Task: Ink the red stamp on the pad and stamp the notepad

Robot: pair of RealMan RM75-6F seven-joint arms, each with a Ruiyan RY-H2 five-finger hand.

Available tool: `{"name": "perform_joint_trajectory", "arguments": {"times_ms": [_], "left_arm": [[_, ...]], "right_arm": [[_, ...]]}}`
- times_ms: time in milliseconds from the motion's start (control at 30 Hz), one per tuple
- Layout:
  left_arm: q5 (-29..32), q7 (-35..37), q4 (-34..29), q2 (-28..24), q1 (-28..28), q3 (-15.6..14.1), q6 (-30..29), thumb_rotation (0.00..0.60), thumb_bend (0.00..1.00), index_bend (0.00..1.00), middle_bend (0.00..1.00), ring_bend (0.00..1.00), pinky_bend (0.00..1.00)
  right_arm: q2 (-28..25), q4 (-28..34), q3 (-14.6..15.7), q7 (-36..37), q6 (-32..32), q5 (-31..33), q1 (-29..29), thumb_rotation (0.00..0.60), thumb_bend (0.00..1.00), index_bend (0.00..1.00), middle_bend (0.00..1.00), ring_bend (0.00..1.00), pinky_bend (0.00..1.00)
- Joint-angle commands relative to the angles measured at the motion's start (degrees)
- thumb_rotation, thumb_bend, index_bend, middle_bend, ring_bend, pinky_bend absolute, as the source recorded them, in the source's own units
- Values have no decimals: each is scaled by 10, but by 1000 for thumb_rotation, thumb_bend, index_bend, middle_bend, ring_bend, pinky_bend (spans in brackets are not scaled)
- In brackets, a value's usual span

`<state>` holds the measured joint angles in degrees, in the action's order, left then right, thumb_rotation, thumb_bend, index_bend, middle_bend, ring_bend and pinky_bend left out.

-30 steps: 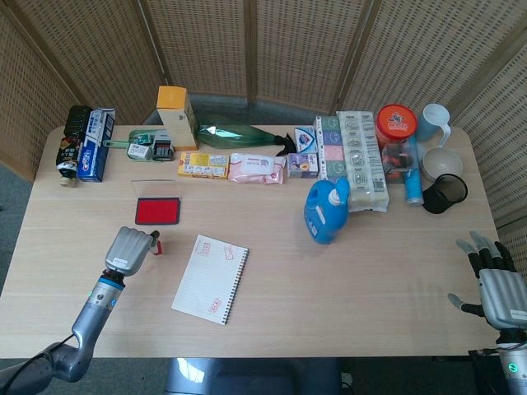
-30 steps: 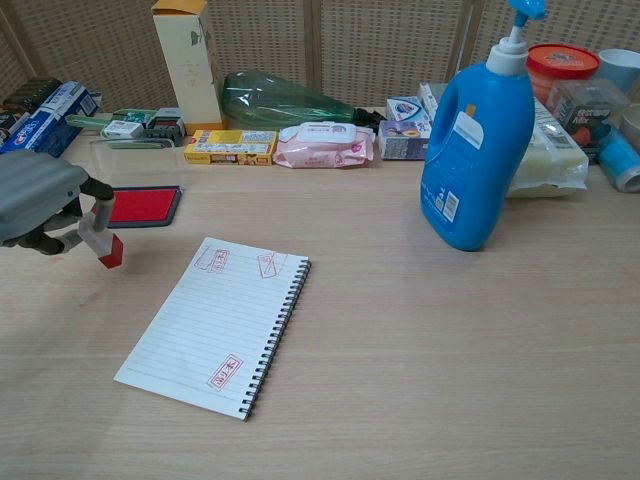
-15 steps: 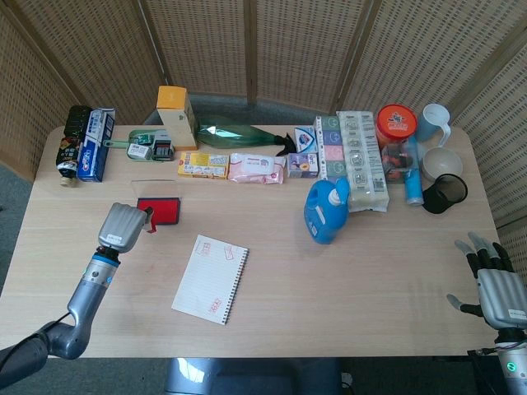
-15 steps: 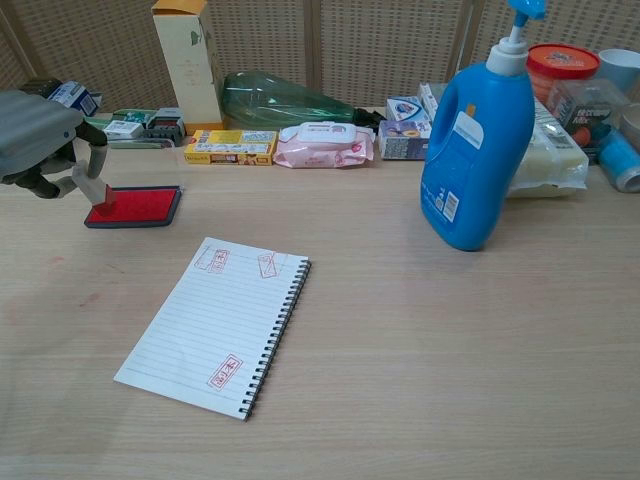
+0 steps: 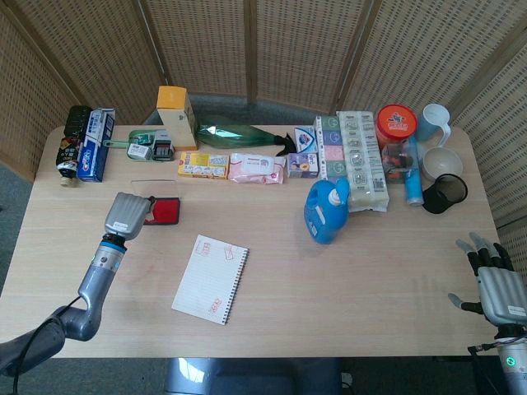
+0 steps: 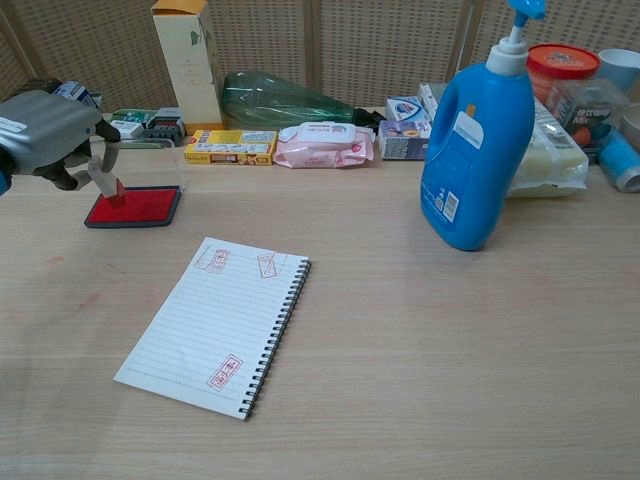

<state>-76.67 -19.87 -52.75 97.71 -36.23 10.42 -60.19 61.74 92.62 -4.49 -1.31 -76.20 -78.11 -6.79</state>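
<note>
Red stamp [image 6: 112, 188] down on ink pad [image 6: 150, 208] — inking step.
Left hand [image 6: 45, 135] pinches it; right hand [image 5: 496, 284] idle, fingers spread, empty. Next: lift, carry to notepad [image 6: 215, 325], press on a blank patch.

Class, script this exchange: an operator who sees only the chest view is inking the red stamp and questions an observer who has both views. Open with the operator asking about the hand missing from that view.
Operator: My left hand holds the red stamp down on the pad. Where is my right hand?
Observer: In the head view, the right hand is at the table's near right edge, fingers apart, holding nothing.
Operator: Does my frame cut anything off on the far right?
Observer: Yes, a black cup sits just nearer than the white bowl.
</note>
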Motion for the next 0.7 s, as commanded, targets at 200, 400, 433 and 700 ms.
{"name": "perform_joint_trajectory", "arguments": {"times_ms": [200, 400, 433, 700], "left_arm": [[4, 5, 22, 10, -12, 1, 5, 600, 402, 602, 1000, 1000, 1000], [10, 12, 41, 20, -16, -1, 12, 600, 403, 602, 1000, 1000, 1000], [10, 13, 44, 22, -16, -1, 13, 600, 402, 602, 1000, 1000, 1000], [11, 30, 77, 41, -24, -4, 21, 600, 402, 602, 1000, 1000, 1000]], "right_arm": [[2, -1, -2, -2, 7, 5, -5, 600, 0, 123, 10, 0, 0], [4, -2, -2, -6, 11, 8, -7, 600, 0, 123, 10, 0, 0], [4, -2, -2, -7, 11, 8, -7, 600, 0, 123, 10, 0, 0], [5, -3, -2, -9, 13, 11, -8, 600, 0, 123, 10, 0, 0]]}}
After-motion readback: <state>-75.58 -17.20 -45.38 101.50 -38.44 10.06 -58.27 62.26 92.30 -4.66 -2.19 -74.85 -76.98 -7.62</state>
